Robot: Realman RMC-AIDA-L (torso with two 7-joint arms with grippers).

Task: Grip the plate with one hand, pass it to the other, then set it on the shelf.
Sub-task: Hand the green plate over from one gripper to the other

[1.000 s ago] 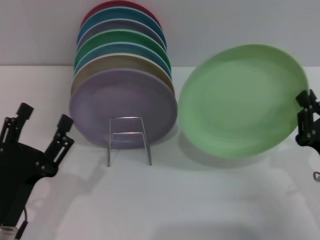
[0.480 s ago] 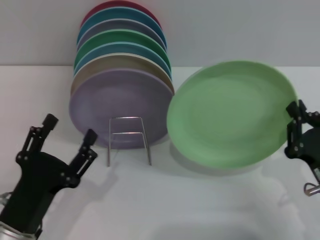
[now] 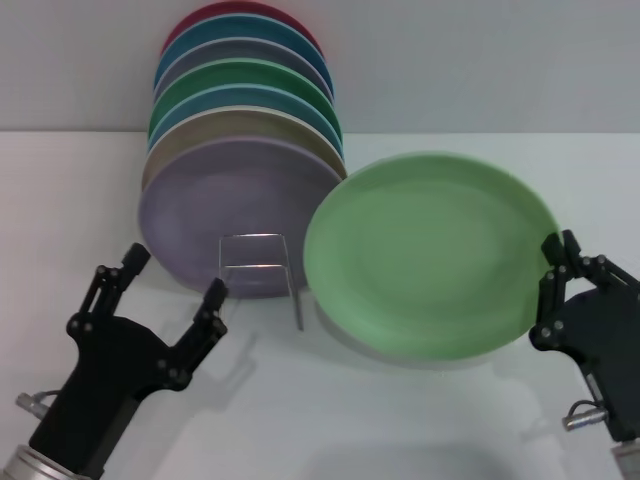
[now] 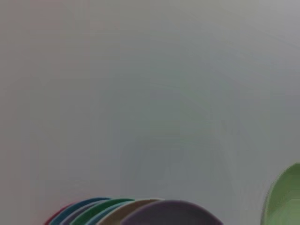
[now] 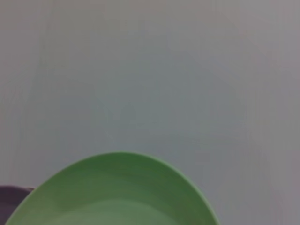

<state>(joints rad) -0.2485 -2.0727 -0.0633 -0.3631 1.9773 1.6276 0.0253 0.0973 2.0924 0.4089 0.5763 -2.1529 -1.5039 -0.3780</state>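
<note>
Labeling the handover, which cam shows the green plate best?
Head view: the whole plate shows, tilted, its right edge in the right gripper, beside the rack; the open left gripper is apart from it. Right wrist view shows only its upper part; left wrist view only an edge sliver.

The pale green plate (image 3: 430,265) covers the lower right edge of the lilac plate (image 3: 235,205) and hides the tabletop (image 3: 400,420) behind it. The wire shelf (image 3: 258,272) is mostly screened by the stacked plates; only its looped front stand shows. Behind the lilac plate, the other plates show only as rim slivers. Both arms are cut off by the head view's bottom edge. In the wrist views the plate (image 5: 115,192) is cropped, and neither claw's own fingers appear.
</note>
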